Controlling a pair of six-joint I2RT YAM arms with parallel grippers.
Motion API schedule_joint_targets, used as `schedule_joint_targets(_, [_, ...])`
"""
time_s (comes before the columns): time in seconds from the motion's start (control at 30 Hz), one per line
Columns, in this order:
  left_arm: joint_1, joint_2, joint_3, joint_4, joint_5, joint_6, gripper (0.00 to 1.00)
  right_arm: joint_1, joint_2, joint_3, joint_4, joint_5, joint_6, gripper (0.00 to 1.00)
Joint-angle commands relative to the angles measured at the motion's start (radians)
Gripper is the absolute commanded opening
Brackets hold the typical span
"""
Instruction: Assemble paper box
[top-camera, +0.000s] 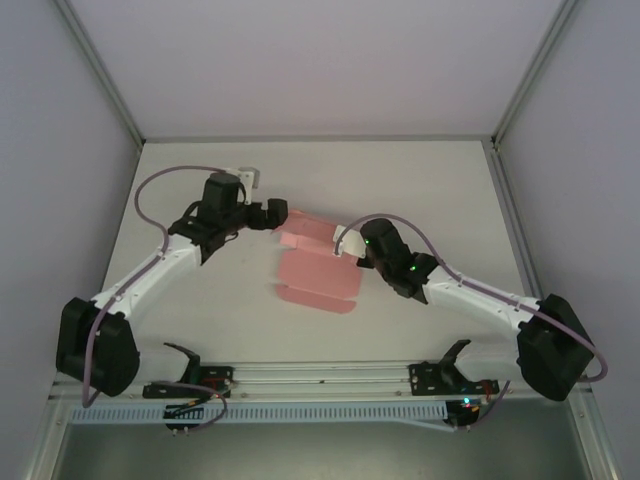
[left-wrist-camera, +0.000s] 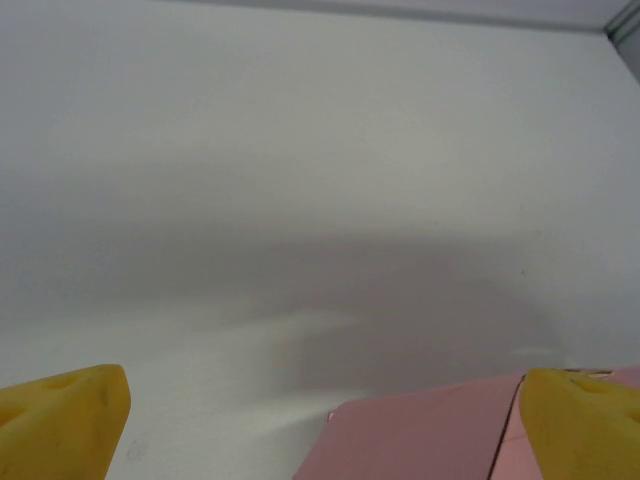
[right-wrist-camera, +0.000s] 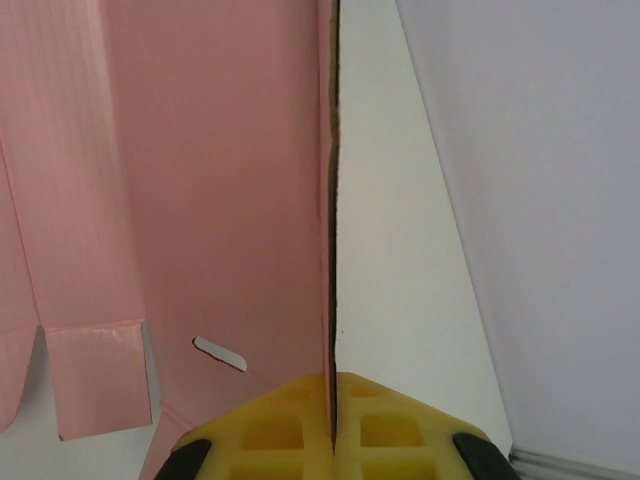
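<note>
**Right end effector**: its yellow pads are clenched on the thin edge of the paper box, a flat pink die-cut sheet of thin card with flaps and tabs. In the right wrist view the pinched edge appears as a dark line running straight away from the pads. The rest of the sheet spreads to one side of that line, and the bare white desk lies on the other. From above, the right end effector meets the sheet at its right margin. The paper box lies mid-desk between the two arms, and its longer run appears to go from far to near. **Left end effector**: released, just beside the sheet's far-left corner. In the left wrist view its yellow fingertips stand wide apart. A corner of the pink card enters low between them, reaching the inner side of one fingertip and leaving the other over bare desk. **Governing relation:** the sheet is already anchored on its right, and its free far-left flap lies off-centre in the open left end effector, towards the sheet's middle. The left arm is therefore judged the one to move next. It would need a short shift towards the card before closing, otherwise it may catch only the corner.
</note>
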Motion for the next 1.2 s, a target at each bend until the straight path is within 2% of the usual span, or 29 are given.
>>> schedule_joint_targets(0.0, [-0.005,0.039,0.032,0.049,0.079,0.065,1.0,0.007,0.0,-0.007,0.024,0.012,-0.013,0.0])
schedule_joint_targets(0.1, [-0.013,0.08,0.041,0.048,0.114,0.087,1.0,0.007,0.009,-0.007,0.02,0.016,-0.013,0.0])
schedule_joint_targets(0.47, [-0.061,0.12,0.016,0.079,0.108,0.11,1.0,0.006,0.039,0.017,0.008,0.003,0.028,0.0])
schedule_joint_targets(0.67, [-0.131,0.129,0.014,0.116,-0.045,0.071,1.0,0.006,0.063,0.064,-0.028,-0.033,0.098,0.0])
schedule_joint_targets(0.83, [-0.216,0.135,0.011,0.168,-0.217,0.052,1.0,0.005,0.053,0.089,-0.048,-0.122,0.147,0.0])
schedule_joint_targets(1.0, [-0.264,0.158,0.01,0.19,-0.347,0.028,1.0,0.005,0.028,0.092,-0.044,-0.2,0.165,0.0])
schedule_joint_targets(1.17, [-0.284,0.139,-0.041,0.268,-0.359,-0.04,1.0,0.002,0.001,0.072,-0.039,-0.226,0.172,0.0])
